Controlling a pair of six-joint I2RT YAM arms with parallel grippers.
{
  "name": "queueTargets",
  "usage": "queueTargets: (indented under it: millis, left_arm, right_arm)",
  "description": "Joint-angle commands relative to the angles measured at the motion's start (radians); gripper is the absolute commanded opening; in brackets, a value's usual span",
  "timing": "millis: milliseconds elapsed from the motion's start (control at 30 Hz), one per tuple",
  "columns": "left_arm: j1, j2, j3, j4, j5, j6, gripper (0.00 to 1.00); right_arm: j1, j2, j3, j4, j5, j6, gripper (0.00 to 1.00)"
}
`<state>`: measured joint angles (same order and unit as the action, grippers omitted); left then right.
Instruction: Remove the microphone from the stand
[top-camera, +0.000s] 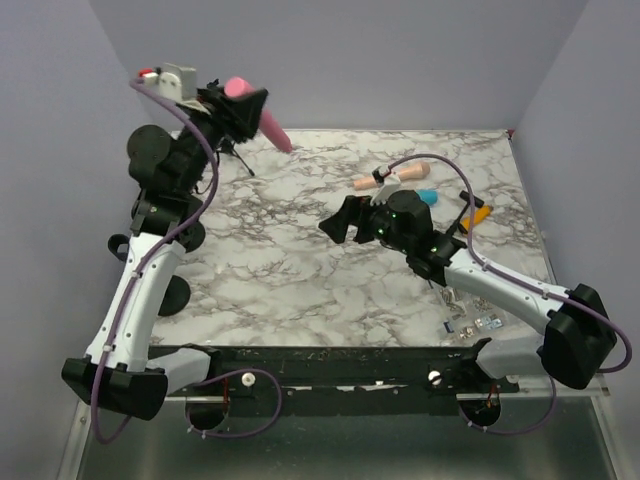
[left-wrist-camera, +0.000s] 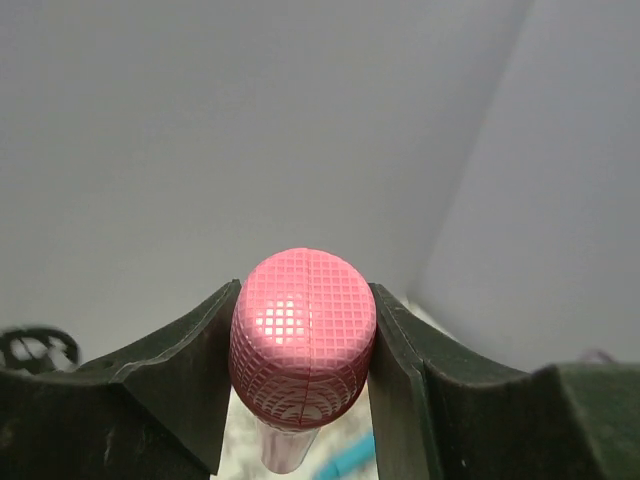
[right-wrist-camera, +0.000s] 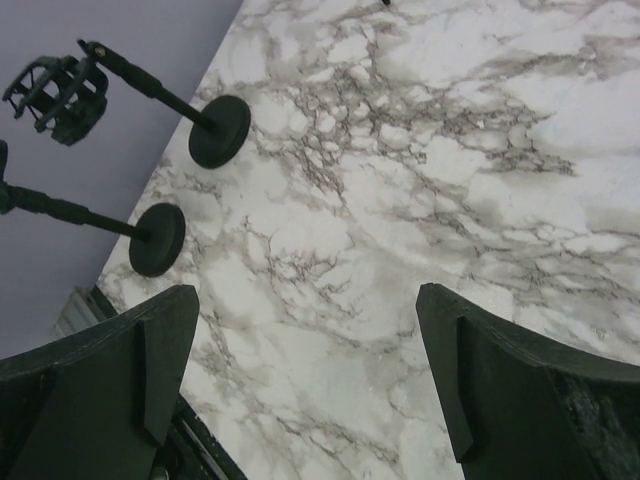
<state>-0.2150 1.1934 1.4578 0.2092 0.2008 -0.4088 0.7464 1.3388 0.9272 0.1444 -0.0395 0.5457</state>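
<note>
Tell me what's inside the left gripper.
A pink microphone, its mesh head clamped in the left gripper. In the wrist view the head covers most of its handle.

Pink microphone (left-wrist-camera: 303, 350), its head patterned in a fine grid mesh, sits framed by the matte black fingers (left-wrist-camera: 180, 375) of the left gripper (left-wrist-camera: 305, 310). The table (top-camera: 300, 280) is white marble veined in grey and the walls (top-camera: 400, 60) are pale lilac-grey. Purple cables (top-camera: 440, 161) run along white arms (top-camera: 140, 300). At the table's two o'clock are a peach item (top-camera: 368, 183), a turquoise item (top-camera: 428, 197) and an orange item (top-camera: 478, 215). Black stands (right-wrist-camera: 218, 130) are at nine o'clock.
</note>
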Motion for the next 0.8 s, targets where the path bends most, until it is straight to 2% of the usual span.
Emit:
queueTargets:
  millis: [0, 100, 200, 300, 367, 533, 767]
  left_arm:
    - [-0.044, -0.012, -0.161, -0.138, 0.327, 0.024, 0.0]
    - [-0.051, -0.027, -0.248, -0.175, 0.487, 0.021, 0.0]
    - [-0.08, -0.047, -0.347, -0.168, 0.532, 0.031, 0.0]
    - [-0.124, -0.051, -0.408, -0.134, 0.556, 0.038, 0.0]
    - [-0.16, -0.027, -0.411, -0.114, 0.594, 0.005, 0.0]
    - [-0.229, 0.084, -0.362, -0.129, 0.715, -0.074, 0.0]
    - [-0.235, 0.109, -0.343, -0.132, 0.735, -0.15, 0.0]
  right_arm:
    - [0.0, -0.05, -0.086, -0.09, -0.084, 0.024, 1.0]
    - [0.0, -0.061, -0.131, -0.097, -0.189, 0.03, 1.0]
    - [0.002, -0.085, -0.207, -0.005, -0.308, 0.065, 1.0]
    - [0.002, -0.134, -0.25, 0.095, -0.363, 0.092, 1.0]
    - [0.002, -0.163, -0.245, 0.113, -0.368, 0.067, 1.0]
    - [0.002, -0.214, -0.126, -0.022, -0.31, -0.069, 0.97]
    - [0.002, -0.246, -0.164, 0.081, -0.33, -0.018, 0.87]
